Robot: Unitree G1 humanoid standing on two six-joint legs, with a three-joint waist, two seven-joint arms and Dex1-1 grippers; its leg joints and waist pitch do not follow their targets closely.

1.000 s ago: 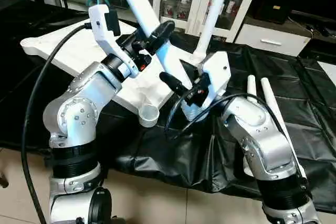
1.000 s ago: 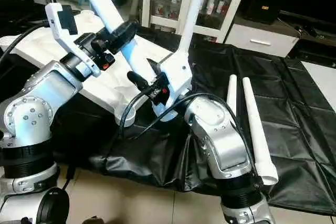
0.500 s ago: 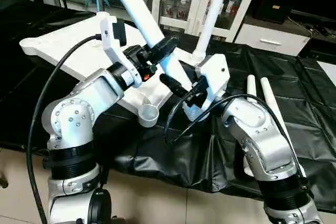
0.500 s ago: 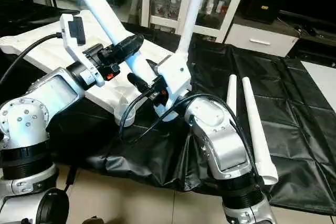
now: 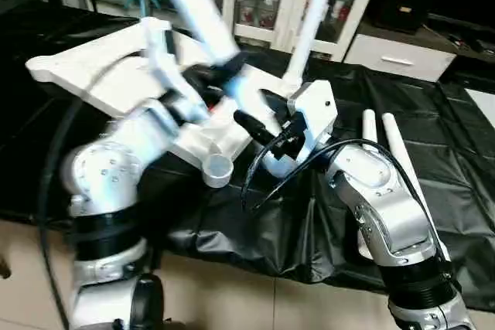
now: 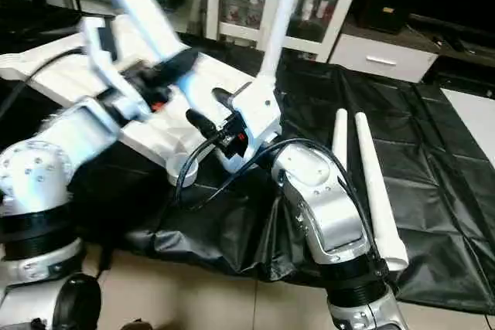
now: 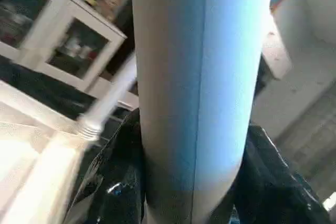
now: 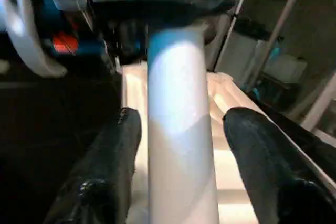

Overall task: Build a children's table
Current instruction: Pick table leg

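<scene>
Now both grippers, L point(image 5: 224, 67) & R point(image 5: 259, 110), round tilted leg point(image 5: 193, 5)

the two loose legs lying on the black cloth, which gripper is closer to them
Right. The right gripper is beside the leaning leg, a short way from the loose legs; the left gripper grips that leg higher up, farther away.

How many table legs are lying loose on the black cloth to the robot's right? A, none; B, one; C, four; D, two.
D: two white tapered legs lie side by side on the black cloth, while another stands upright in the table top and another sits between the left gripper's fingers.
</scene>
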